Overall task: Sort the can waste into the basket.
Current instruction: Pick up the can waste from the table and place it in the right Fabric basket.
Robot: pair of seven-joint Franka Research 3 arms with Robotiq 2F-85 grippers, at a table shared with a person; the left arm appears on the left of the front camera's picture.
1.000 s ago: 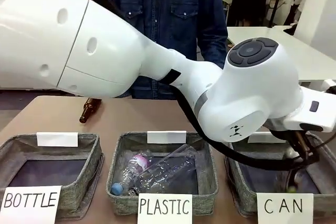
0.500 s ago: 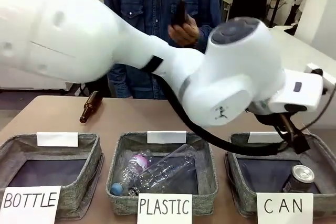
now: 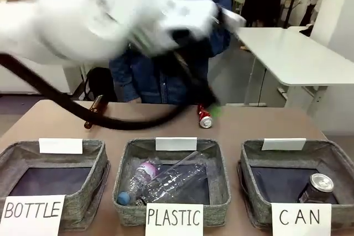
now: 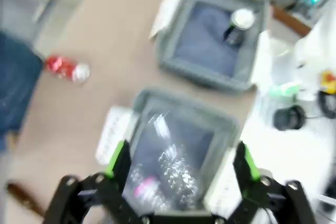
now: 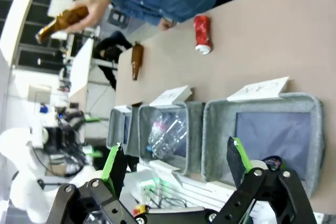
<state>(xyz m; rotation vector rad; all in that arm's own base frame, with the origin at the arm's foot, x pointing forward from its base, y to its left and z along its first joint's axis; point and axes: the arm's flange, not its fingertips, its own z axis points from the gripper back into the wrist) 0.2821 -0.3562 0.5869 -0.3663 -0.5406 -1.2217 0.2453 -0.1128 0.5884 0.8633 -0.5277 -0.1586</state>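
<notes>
The dark can [image 3: 317, 188] stands in the basket [image 3: 251, 164] (signed CAN); red can [image 3: 204, 116] lies on the bench [image 3: 265, 122]. All jaws gape, empty.

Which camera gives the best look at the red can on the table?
The right wrist view: the red can lies sharp and whole, on its side. The front view shows the can small, silver end toward the camera. The left wrist view shows the can blurred.
</notes>
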